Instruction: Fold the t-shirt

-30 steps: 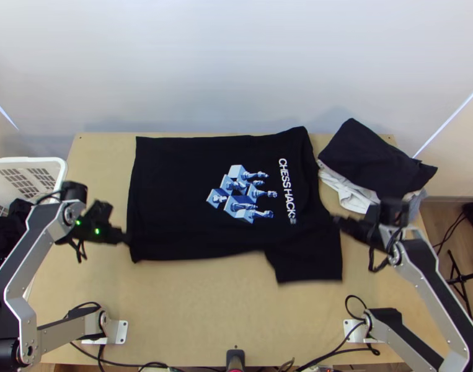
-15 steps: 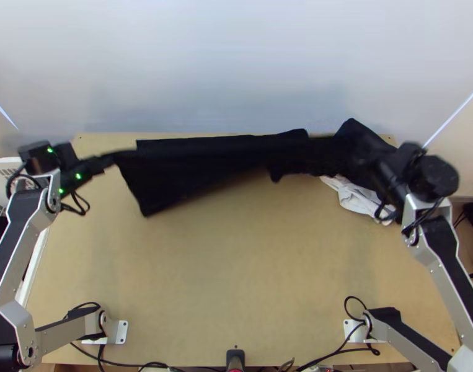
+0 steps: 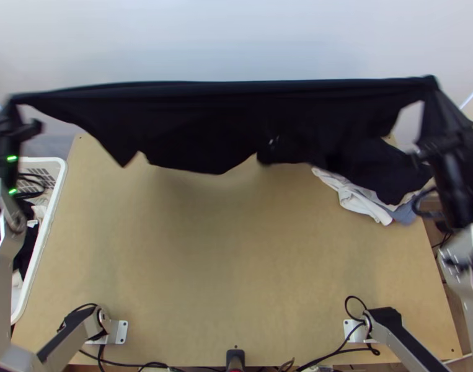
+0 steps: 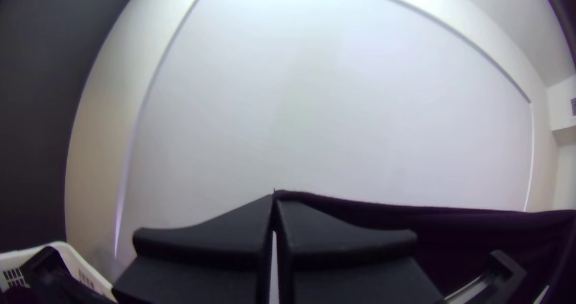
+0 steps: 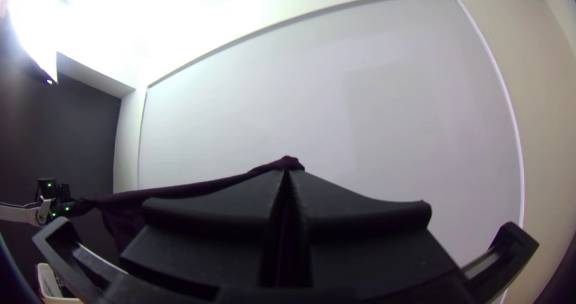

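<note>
The black t-shirt (image 3: 236, 118) hangs stretched between both grippers above the table's far part, its upper edge taut and its lower edge uneven. My left gripper (image 3: 14, 105) is at the upper left in the top view; in the left wrist view the same left gripper (image 4: 274, 199) is shut on a bit of the shirt (image 4: 480, 226). At the upper right, my right gripper (image 3: 429, 87) holds the other end. Seen from its wrist, the right gripper (image 5: 287, 175) is shut with dark cloth (image 5: 186, 190) bunched at its tips.
A white basket (image 3: 56, 180) with clothes stands at the table's left edge. Under the shirt's right part lies a pile with black cloth and white cloth (image 3: 354, 201) at the back right. The table (image 3: 236, 266) shows bare wood in front.
Both grippers have risen and moved apart with the shirt, which was lying spread with its print up a second ago. Its print is now mostly hidden, and it hangs taut between them.
</note>
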